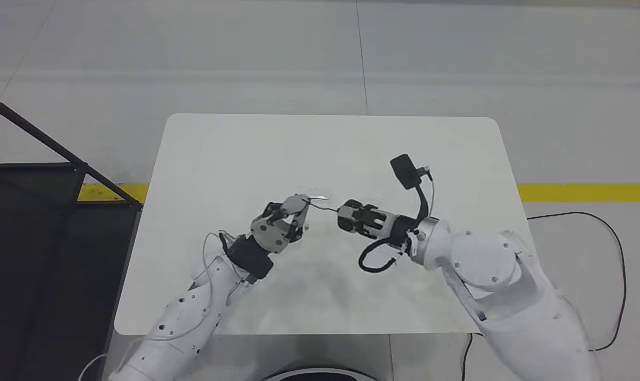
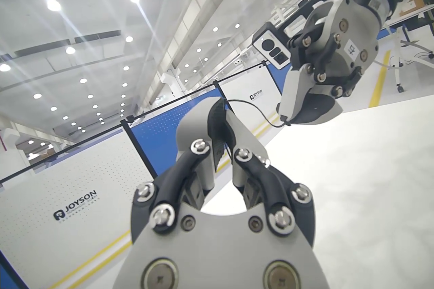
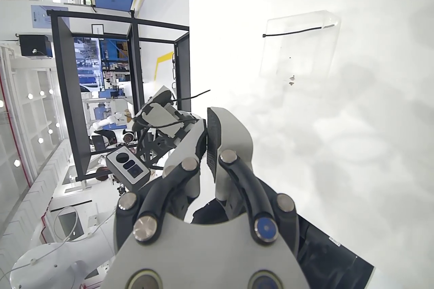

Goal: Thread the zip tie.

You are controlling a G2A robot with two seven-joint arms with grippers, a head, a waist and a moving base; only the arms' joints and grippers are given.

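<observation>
Zip tie (image 2: 260, 110): held in the air above the table (image 1: 200, 161), between the two sets of fingertips near the table's middle.
Left gripper (image 2: 222, 114): jaws pressed together, pinching the zip tie partway along at the fingertips.
Right gripper (image 3: 207, 124): jaws pressed together. The tie's far end reaches their very tip, but it cannot be told whether the end is clamped there or only touching.
Long axis: runs from one gripper across to the other, roughly side to side over the table, with a shallow bow along it.
Pointing: the free stretch leaves the left fingertips and heads straight at the right fingertips. Which end carries the head cannot be told.
Nearer arm: the left one has the firm hold, and the right meets the tie only at its end.
Key relation: the two fingertip pairs face each other almost in line, so the threading likely depends on keeping that line.
Off to the side: a spare zip tie (image 3: 291, 32) lies in a clear tray (image 3: 305, 66) on the table, well apart.
</observation>
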